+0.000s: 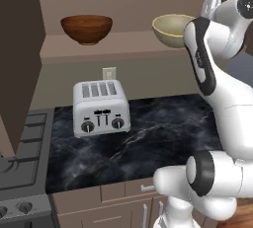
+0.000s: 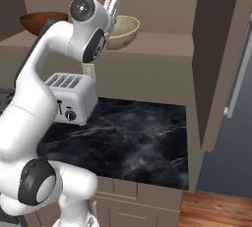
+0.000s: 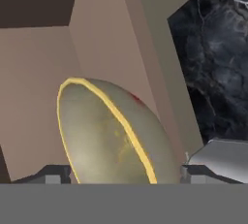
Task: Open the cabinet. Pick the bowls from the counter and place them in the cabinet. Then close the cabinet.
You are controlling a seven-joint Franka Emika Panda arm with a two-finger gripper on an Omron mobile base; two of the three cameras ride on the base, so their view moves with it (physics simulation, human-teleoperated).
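Observation:
The cabinet stands open, its doors swung out to the left (image 1: 20, 49) and right (image 2: 221, 49). On its inner shelf (image 1: 128, 47) rest both bowls: the reddish-brown wooden bowl (image 1: 86, 28) (image 2: 39, 22) at the left and the cream-yellow bowl (image 1: 170, 29) (image 2: 125, 32) at the right. My gripper (image 1: 212, 5) (image 2: 112, 6) is up at the cream bowl's near rim. In the hand view the cream bowl (image 3: 111, 136) lies between the spread fingertips (image 3: 55, 173), and the gripper (image 3: 123, 172) is open. The black marble counter (image 1: 163, 138) (image 2: 138, 137) lies below.
A silver toaster (image 1: 101, 107) (image 2: 69, 98) stands at the back left of the counter. The grey stove (image 1: 24, 158) adjoins the counter on the left. Brown drawers (image 1: 123, 192) run under the counter's front edge.

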